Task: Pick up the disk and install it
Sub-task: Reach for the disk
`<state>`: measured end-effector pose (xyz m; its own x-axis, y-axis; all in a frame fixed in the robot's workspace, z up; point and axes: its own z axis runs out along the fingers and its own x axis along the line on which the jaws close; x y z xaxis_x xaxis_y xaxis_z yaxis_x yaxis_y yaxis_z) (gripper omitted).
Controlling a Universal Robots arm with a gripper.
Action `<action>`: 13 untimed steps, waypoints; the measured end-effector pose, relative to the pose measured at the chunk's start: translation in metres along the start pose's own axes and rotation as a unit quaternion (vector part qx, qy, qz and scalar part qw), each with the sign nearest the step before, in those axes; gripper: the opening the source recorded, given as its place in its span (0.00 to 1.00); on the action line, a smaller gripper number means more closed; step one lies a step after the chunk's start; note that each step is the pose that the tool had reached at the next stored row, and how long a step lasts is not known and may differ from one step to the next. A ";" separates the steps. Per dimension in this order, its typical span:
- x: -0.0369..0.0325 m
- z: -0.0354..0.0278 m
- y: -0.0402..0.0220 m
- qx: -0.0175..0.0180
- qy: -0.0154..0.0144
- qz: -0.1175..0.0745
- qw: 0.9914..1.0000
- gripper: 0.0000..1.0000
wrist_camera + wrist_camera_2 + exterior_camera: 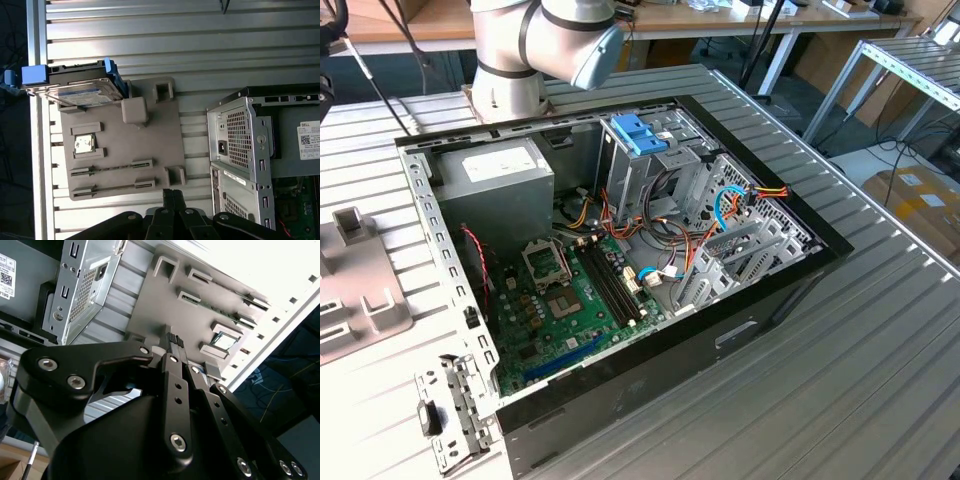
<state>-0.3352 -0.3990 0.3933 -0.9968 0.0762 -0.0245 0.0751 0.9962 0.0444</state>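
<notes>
The disk (82, 92), grey metal with a white-and-blue label and a light-blue carrier rail around it, rests at one corner of a grey fixture plate (125, 150) in the first wrist view. My gripper (173, 194) hangs over the plate's opposite edge, well away from the disk. In the second wrist view the two black fingers (173, 340) are pressed together with nothing between them, above the same plate (170, 305). The open computer case (620, 260) lies on the table in the exterior view.
A grey power-supply box (500, 170) sits in the case's back corner, and a bright-blue latch (640, 133) tops the drive cage. The fixture plate (360, 300) lies at the exterior view's left of the case. The ribbed metal table (840, 330) extends toward the exterior view's right.
</notes>
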 end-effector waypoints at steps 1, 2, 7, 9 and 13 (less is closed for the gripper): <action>0.0010 -0.0001 -0.0001 0.000 0.000 0.000 1.000 0.11; 0.0019 0.0000 -0.0001 0.000 0.000 0.000 1.000 0.11; 0.0085 -0.0003 -0.0006 0.000 0.000 0.000 1.000 0.11; 0.0112 -0.0003 -0.0008 0.000 0.000 0.000 1.000 0.11; 0.0153 -0.0004 -0.0011 0.000 0.000 0.000 1.000 0.11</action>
<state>-0.3506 -0.3989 0.3933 -0.9968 0.0762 -0.0244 0.0751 0.9962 0.0443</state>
